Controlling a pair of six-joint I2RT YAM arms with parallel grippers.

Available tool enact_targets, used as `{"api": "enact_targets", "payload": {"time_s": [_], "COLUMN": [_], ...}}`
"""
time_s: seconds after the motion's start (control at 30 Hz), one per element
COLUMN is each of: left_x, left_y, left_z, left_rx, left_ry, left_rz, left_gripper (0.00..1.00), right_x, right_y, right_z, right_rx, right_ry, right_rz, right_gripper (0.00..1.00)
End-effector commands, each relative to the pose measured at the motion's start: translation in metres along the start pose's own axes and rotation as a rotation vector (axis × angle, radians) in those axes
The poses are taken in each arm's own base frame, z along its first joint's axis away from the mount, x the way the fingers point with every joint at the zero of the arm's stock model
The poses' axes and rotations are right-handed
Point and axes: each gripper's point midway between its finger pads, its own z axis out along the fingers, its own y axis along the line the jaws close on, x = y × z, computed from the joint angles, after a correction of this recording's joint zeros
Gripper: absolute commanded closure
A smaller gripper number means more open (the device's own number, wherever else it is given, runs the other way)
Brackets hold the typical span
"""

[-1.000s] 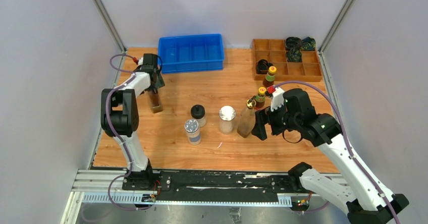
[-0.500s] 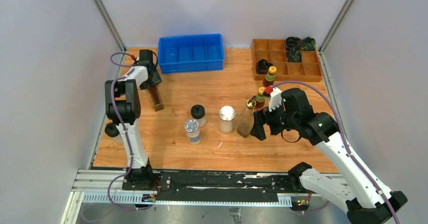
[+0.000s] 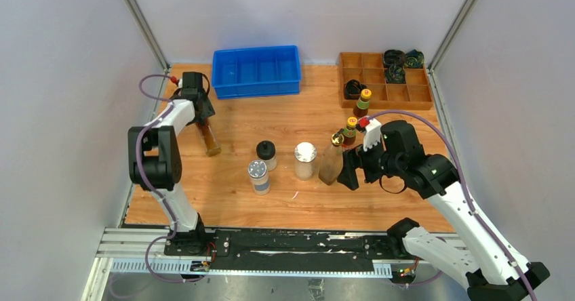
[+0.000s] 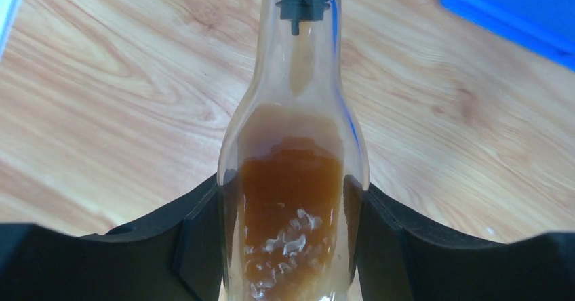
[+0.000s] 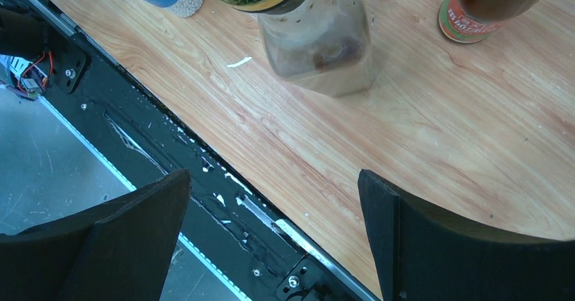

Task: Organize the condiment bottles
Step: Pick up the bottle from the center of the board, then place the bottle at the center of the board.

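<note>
The cruet (image 4: 291,179) in play is the amber-filled one on the left side of the counter (image 3: 285,121), near the blue bin (image 3: 256,70). The left pincer (image 4: 288,213) is closed around its upper body, with a finger snug on each side. From above the cruet looks tilted, and I can't tell if its base is touching the wood.

If I were driving, I'd straighten it up before lowering, go slow, and only let go once the base sits flat. It's tall and narrow with a skinny neck, so I'd guess it tips easily. The glass is smooth and clear and probably slippery, and the bubbly liquid will slosh.

The second cruet (image 5: 319,36) has a blockier clear body and a shiny gold spout. It stands upright mid-counter, just ahead of the right pincer (image 5: 272,179), which is spread wide with nothing in it.

Around that are two silver-lidded shakers (image 3: 305,158), a black-capped jar (image 3: 266,153) and two yellow-capped sauce bottles (image 3: 350,130), all upright. The counter is glossy wood grain, so I'd expect bases to slide if nudged.
</note>
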Motion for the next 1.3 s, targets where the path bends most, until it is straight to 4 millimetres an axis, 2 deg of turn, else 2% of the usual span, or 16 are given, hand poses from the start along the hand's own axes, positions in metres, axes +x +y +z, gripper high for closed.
{"api": "enact_targets", "payload": {"time_s": [0.0,0.03,0.07,0.17,0.3,0.43,0.67,0.87,1.1,1.27], "left_x": [-0.059,-0.061,-0.058,-0.056,-0.050,-0.036,-0.009,0.006,0.027,0.035], "left_y": [-0.009,-0.007,-0.017,-0.017,-0.018,-0.020,-0.009,-0.004,-0.014,-0.034], "left_z": [-0.069,-0.079,-0.091,-0.118,-0.143,-0.166,-0.197,-0.226,-0.258,-0.267], "left_rx": [0.084,0.096,0.133,0.170,0.207,0.232,0.283,0.423,0.663,0.769], "left_ry": [-0.280,-0.310,-0.337,-0.435,-0.545,-0.624,-0.759,-0.876,-0.961,-0.969], "left_rz": [-0.039,-0.048,-0.036,-0.037,-0.041,-0.044,-0.061,-0.092,-0.067,0.024], "left_gripper": [0.84,0.84,0.84,0.84,0.85,0.87,0.90,0.90,0.91,0.97], "right_x": [0.000,-0.001,-0.001,-0.003,-0.006,-0.009,-0.015,-0.018,-0.018,-0.015], "right_y": [0.005,0.005,0.006,0.008,0.012,0.016,0.019,0.025,0.026,0.026], "right_z": [-0.003,-0.004,-0.004,-0.008,-0.012,-0.015,-0.022,-0.022,-0.025,-0.021], "right_rx": [-0.016,-0.017,-0.018,-0.028,-0.039,-0.053,-0.062,-0.088,-0.095,-0.104], "right_ry": [-0.019,-0.024,-0.029,-0.046,-0.079,-0.118,-0.157,-0.159,-0.177,-0.195], "right_rz": [-0.003,-0.001,0.001,0.004,0.014,0.031,0.044,0.056,0.061,0.064], "right_gripper": [0.00,0.00,0.00,0.00,0.00,0.01,0.01,0.01,0.02,0.02]}}
